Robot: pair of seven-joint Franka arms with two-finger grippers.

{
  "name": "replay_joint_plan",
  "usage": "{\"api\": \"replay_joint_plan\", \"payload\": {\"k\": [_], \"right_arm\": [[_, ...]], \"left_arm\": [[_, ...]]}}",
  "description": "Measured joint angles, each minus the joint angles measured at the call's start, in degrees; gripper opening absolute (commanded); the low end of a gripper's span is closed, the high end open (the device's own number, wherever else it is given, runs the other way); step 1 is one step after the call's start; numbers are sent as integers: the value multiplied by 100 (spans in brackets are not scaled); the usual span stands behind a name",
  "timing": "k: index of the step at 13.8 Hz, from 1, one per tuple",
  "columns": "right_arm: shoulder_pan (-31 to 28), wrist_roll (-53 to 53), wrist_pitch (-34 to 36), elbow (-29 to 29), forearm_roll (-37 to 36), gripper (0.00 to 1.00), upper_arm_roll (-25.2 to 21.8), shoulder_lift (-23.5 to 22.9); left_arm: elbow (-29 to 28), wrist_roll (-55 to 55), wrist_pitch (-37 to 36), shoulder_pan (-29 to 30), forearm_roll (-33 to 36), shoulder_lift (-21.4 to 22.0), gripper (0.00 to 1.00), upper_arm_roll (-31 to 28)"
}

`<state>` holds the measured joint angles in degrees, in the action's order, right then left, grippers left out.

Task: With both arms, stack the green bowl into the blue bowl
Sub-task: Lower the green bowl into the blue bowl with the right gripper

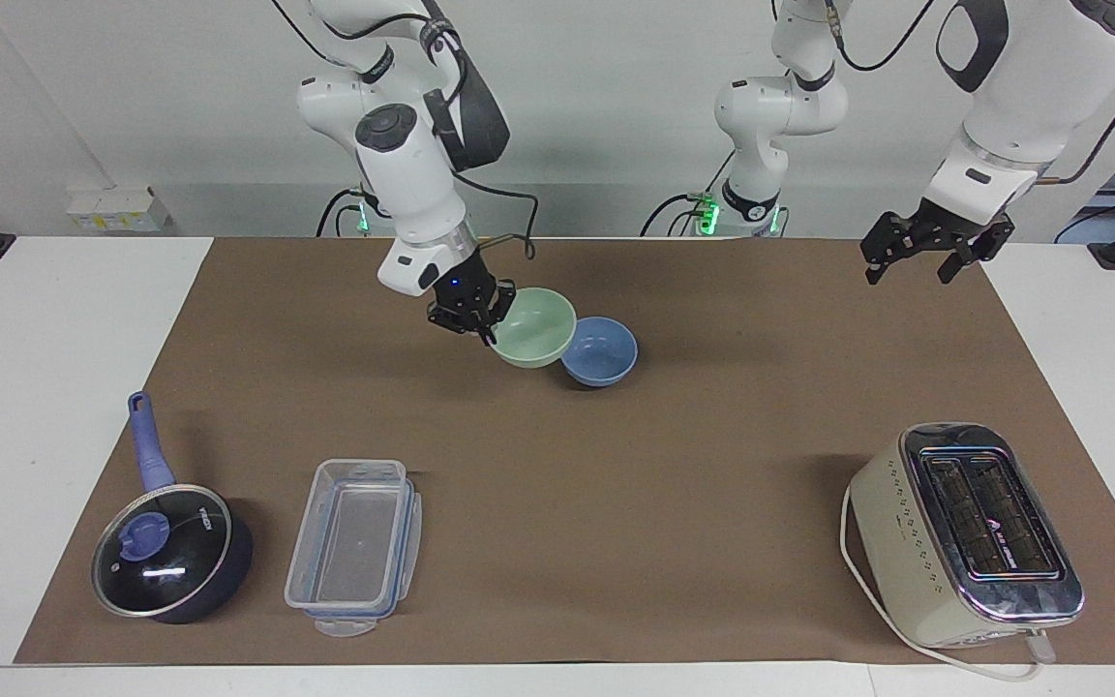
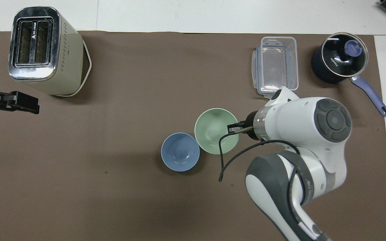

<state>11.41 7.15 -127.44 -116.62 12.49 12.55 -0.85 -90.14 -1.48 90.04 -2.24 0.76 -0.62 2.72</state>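
Note:
My right gripper (image 1: 490,323) is shut on the rim of the pale green bowl (image 1: 538,327) and holds it in the air, slightly tilted. The green bowl is just beside the blue bowl (image 1: 604,352), on the side toward the right arm's end, and overlaps its rim in the facing view. In the overhead view the green bowl (image 2: 213,130) and the blue bowl (image 2: 179,152) sit edge to edge, with the right gripper (image 2: 233,128) on the green rim. The blue bowl stands empty on the brown mat. My left gripper (image 1: 935,259) waits open and empty in the air over the mat's corner at the left arm's end.
A cream toaster (image 1: 964,532) stands at the left arm's end, farther from the robots. A clear plastic container (image 1: 354,547) and a dark lidded pot with a blue handle (image 1: 170,552) stand at the right arm's end. The left gripper (image 2: 12,103) also shows beside the toaster (image 2: 42,50).

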Motion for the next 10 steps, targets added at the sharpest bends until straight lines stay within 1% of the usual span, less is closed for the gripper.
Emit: {"api": "replay_joint_plan", "payload": {"k": [5,7,10], "right_arm": [[604,1010,4,-6,-515,0,-5,-30],[901,1508,-175,-24,-791,0,-1,-240],[1030,1638,-393,-33,-852,0,-1,-604]], "left_arm": [[0,0,0,0,0,1,100,0],[0,0,0,0,0,1,100,0],[0,0,0,0,0,1,100,0]]}}
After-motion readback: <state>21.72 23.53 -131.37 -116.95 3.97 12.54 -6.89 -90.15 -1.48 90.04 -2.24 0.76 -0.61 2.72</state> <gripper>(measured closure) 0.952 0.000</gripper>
